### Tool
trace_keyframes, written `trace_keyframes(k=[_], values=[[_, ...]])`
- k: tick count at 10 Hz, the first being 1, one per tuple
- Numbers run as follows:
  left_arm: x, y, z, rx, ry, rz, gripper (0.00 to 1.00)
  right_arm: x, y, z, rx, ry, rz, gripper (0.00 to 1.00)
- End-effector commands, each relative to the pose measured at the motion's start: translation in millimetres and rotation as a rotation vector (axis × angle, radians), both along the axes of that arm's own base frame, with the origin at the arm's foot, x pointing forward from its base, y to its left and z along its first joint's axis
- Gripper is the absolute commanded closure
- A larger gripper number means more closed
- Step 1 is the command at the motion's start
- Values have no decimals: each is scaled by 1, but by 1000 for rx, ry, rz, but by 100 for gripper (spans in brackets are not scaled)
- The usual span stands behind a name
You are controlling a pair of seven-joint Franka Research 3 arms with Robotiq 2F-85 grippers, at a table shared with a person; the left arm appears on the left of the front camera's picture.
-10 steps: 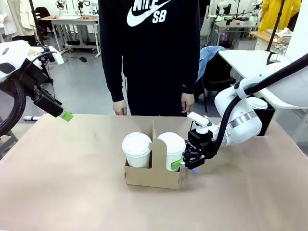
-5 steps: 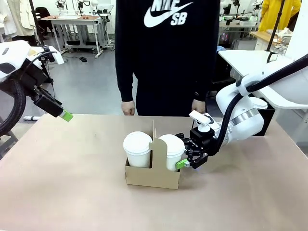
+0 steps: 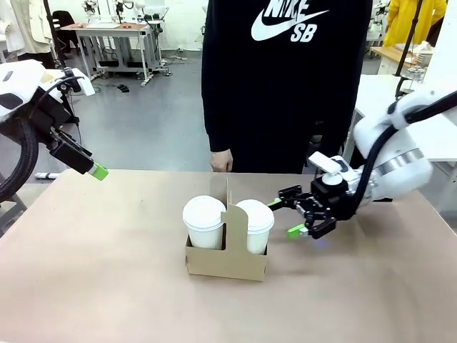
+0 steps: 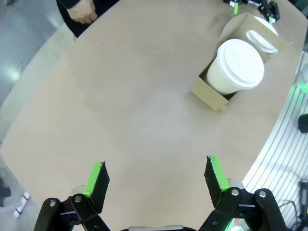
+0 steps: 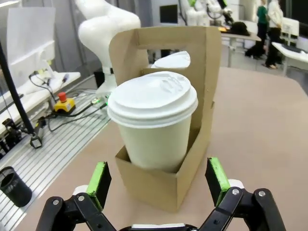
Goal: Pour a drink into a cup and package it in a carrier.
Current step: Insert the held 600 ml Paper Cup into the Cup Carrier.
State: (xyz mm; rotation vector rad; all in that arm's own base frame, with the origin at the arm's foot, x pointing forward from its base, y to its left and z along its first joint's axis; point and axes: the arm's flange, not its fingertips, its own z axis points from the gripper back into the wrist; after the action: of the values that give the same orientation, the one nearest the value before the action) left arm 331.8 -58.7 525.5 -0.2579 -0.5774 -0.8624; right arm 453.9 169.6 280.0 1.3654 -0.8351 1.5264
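Now the right claw (image 3: 298,218), centre-right of frame, has let go w/ jaws spread and backed off the lidded white paper cup (image 3: 253,224), seated in the brown cardboard carrier (image 3: 226,259) mid-tabletop (image 3: 107,286); packaging looks done. Left claw (image 4: 155,177) hangs released.

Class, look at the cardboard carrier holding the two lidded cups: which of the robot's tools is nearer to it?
The right tool, open, just off the carrier's right side. The left tool hangs open far off, over the table's left edge.

White print reading "NIKE SB" (top edge cropped, swoosh between the words) on the person's black sweatshirt (image 3: 285,78), well beyond the fingers.
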Motion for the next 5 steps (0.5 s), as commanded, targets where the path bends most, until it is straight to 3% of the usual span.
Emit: trace_keyframes(k=[1,3,5], values=[[-1,-1,1,-8,4,5,0,-23,-47,30,-117,69,-183,0],[-1,-1,1,-8,4,5,0,-55,-110,62,-240,133,-462,0],[-1,-1,1,-8,4,5,0,-90,-162,85,-324,233,-663,0]])
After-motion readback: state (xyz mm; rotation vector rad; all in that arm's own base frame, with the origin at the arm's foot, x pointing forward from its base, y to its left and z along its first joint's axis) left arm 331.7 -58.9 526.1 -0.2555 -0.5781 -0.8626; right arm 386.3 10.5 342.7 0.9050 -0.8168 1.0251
